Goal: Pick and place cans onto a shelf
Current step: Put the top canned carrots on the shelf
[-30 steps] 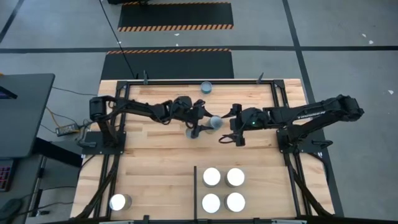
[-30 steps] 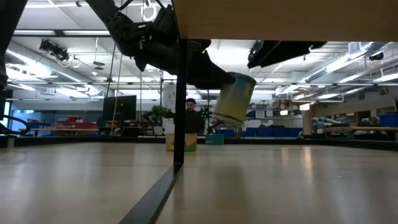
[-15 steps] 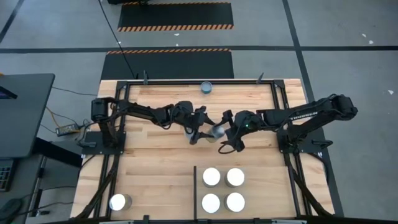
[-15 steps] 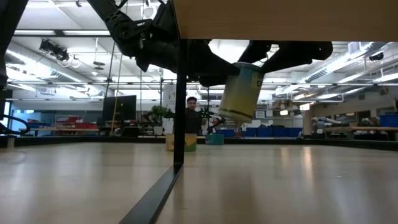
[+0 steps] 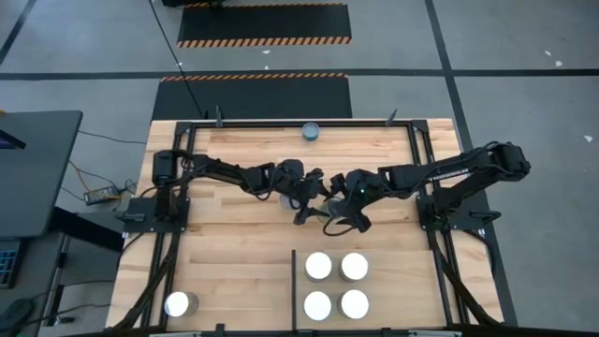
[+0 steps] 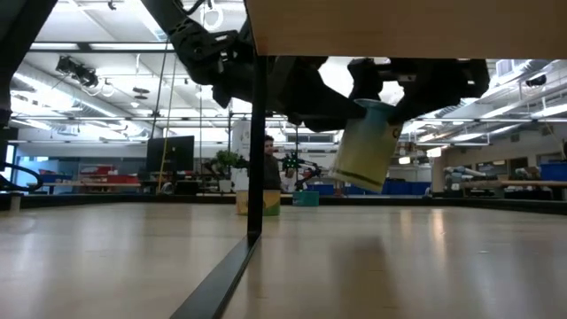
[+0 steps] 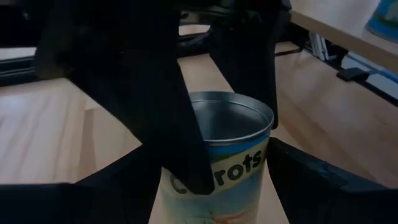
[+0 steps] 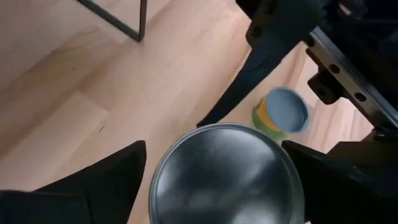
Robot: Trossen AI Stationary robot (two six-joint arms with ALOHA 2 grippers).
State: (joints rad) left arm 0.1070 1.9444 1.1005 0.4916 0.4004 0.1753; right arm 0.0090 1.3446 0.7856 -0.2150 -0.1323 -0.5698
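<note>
Close the wide right gripper (image 5: 329, 200) gently round the can (image 6: 366, 144) held mid-air in the left gripper (image 5: 312, 195) — over mid-table; let go left only once snug — then shelf (image 5: 298, 281).

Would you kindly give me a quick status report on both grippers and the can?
Left gripper shut on can, held tilted above the table. Right gripper open around its top, not yet gripping. Four cans on shelf. Nothing in the way.
</note>
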